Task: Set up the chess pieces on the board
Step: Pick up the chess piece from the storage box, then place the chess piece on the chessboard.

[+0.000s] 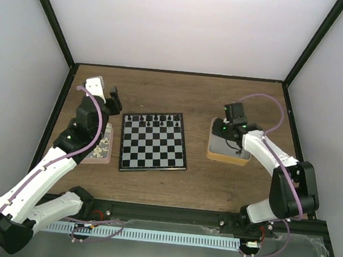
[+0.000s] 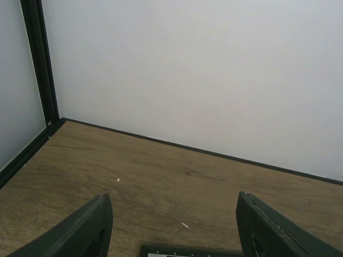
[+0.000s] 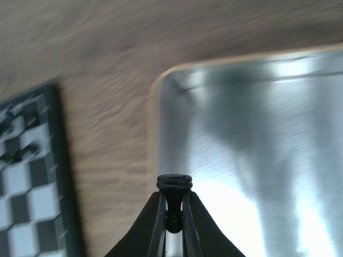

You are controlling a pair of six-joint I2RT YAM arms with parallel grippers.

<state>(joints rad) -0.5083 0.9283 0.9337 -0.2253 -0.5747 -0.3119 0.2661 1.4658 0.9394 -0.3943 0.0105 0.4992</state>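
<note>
The rectangular silver metal tin (image 3: 252, 134) is smooth and brushed, its floor throwing soft glare, its rim pale and matt. Under the tin, the brown table top (image 3: 107, 80) shows matt wood grain. Beside the tin, the flat black-and-grey checked board (image 3: 32, 176) has a faint sheen. The tiny black chess piece (image 3: 174, 183) pinched in my right gripper (image 3: 173, 209) looks smooth; my fingers (image 3: 147, 230) are matt black plastic.

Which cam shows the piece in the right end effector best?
Right wrist: the black piece sits pinched in the right end effector, close up and sharp, over the tin. Top external: the end effector itself covers it, so nothing of it shows. Left wrist: not in view.
</note>
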